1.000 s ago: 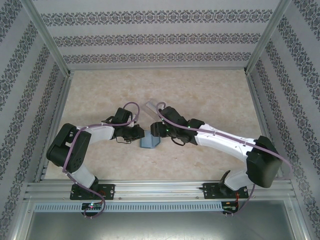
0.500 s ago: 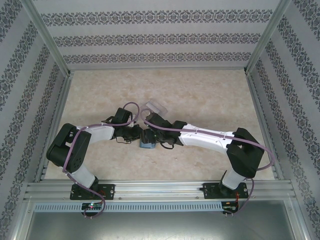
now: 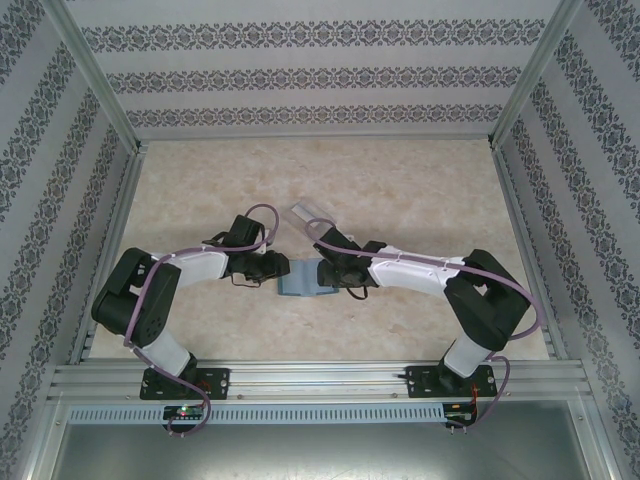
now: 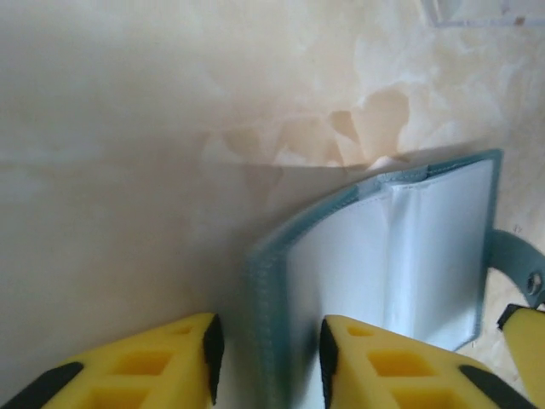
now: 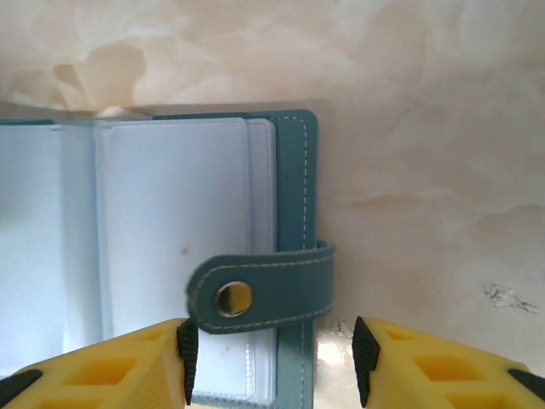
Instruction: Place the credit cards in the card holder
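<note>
Teal card holder [image 5: 294, 187], edge inside right pincer [image 5: 271, 358]

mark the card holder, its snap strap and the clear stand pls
card holder [image 5: 170, 221]: right wrist view, inner sleeve page
snap strap [image 5: 281, 294]: right wrist view, teal tab beside stud
clear stand [image 3: 303, 213]: top view, its middle

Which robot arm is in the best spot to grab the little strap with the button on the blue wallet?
Right, I'd say. The right gripper hangs open with the strap between its fingers. The left gripper is open at the opposite cover of the wallet, away from the strap.
</note>
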Controlling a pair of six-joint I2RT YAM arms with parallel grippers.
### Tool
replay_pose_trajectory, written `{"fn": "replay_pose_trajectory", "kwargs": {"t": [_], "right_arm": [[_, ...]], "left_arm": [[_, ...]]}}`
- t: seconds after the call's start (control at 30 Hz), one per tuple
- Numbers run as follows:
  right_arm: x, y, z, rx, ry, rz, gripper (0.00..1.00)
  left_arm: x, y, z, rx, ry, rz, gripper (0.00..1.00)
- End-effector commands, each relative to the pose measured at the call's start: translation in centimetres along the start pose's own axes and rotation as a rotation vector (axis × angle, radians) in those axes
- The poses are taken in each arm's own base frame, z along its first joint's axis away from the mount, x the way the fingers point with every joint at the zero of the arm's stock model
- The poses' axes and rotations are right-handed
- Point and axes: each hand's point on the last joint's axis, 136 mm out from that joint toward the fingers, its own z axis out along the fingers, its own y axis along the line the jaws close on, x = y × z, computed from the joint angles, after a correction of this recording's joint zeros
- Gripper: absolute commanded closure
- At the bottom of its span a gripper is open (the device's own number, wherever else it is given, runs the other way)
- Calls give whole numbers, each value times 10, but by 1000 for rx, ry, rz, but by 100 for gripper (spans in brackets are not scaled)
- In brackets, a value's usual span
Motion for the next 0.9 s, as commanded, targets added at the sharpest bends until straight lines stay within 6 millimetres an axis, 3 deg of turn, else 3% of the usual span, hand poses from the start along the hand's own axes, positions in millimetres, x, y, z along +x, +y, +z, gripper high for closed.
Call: {"fn": "replay_pose_trajectory", "kwargs": {"t": [0.0,0.2,0.4,0.5,0.7,0.87], "right_arm": [[1,-1,9,1,-1,-7,48],[2,-13,17,93,10,-53,50],[5,-34,17,294,60,-132,46],[5,-38,19,332,74,-145,44],[-11,-11,2,193,27,-113,41],[-40,19,-39,33,-98,-126,33]], "left_arm": [[3,16,-6,-76,-12,-4,58],[3,22,-13,-120,-28,12,56],[2,22,-19,-133,-41,25,53],[4,33,-17,-179,-35,33,53],[10,26,-5,-148,25,51,52],[4,18,-12,-163,-1,88,52]]}}
